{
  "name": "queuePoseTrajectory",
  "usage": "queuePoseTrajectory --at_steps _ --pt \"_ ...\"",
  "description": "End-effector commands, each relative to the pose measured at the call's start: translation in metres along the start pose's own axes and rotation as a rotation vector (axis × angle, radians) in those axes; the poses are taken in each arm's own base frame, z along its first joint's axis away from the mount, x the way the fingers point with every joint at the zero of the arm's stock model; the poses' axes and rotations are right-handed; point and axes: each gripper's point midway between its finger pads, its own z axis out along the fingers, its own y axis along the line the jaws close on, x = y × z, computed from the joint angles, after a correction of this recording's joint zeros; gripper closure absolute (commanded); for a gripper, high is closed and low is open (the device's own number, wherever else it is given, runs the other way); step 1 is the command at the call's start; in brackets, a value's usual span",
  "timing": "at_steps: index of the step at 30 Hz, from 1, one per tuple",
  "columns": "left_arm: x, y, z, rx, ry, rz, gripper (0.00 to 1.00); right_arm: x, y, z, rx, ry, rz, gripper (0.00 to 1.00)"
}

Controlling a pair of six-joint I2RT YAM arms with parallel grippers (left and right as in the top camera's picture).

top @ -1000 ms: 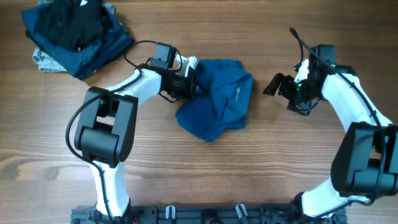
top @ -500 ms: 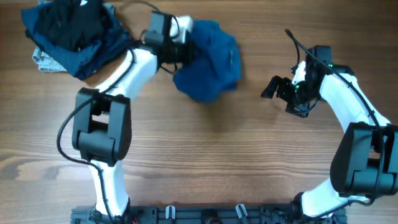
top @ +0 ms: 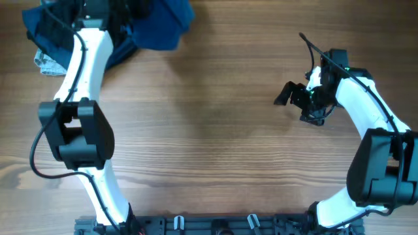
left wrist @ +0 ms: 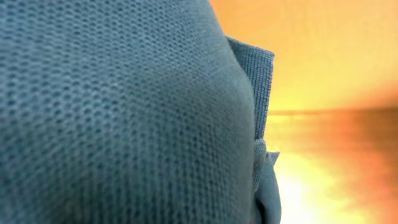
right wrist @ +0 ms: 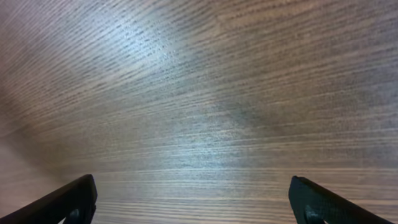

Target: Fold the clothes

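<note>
The mid-blue shirt [top: 163,23] hangs bunched at the top edge of the table, right beside the heap of navy and black clothes [top: 49,32] at the far left. My left arm [top: 85,59] reaches up to it. Its gripper is shut on the shirt and buried in it. In the left wrist view the blue knit fabric [left wrist: 124,112] fills most of the picture and hides the fingers. My right gripper [top: 295,104] hovers open over bare wood on the right, with nothing between its fingertips [right wrist: 74,199].
A pale patterned piece [top: 44,64] sticks out under the heap's lower left. The wooden table [top: 209,130] stretches between the two arms. The arm bases stand along the front edge.
My left gripper has carried the blue shirt from the table's middle up and left to the top edge beside the heap. The right arm has barely moved.
</note>
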Motion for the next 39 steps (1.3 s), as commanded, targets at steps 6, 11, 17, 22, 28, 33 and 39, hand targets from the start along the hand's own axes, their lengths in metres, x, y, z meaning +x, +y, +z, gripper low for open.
queuePoseTrajectory --at_steps 6,11,17,22,28,33,39 --pt "-0.058 0.072 -0.047 -0.170 -0.140 0.019 0.96 0.005 -0.001 0.001 0.007 0.024 -0.011 0.01" --pt "-0.064 0.134 -0.078 -0.280 -0.175 -0.039 0.92 0.006 -0.001 0.001 0.007 0.027 -0.009 0.01" --pt "-0.050 0.190 -0.107 -0.355 -0.161 -0.172 0.81 0.008 -0.001 0.001 0.009 0.035 -0.002 0.01" --pt "-0.016 0.205 -0.094 -0.367 -0.069 -0.245 0.12 0.009 0.000 0.001 0.004 0.043 0.003 0.00" --pt "0.014 0.219 -0.095 -0.399 -0.019 -0.505 0.00 0.011 0.002 0.001 -0.013 0.049 -0.001 0.00" --pt "0.026 0.206 -0.113 -0.373 0.049 -0.585 0.00 0.010 0.003 0.001 -0.014 0.047 -0.006 0.01" --pt "0.035 0.188 -0.188 -0.579 0.076 -0.812 0.00 0.009 0.003 0.001 -0.015 0.044 -0.007 0.01"
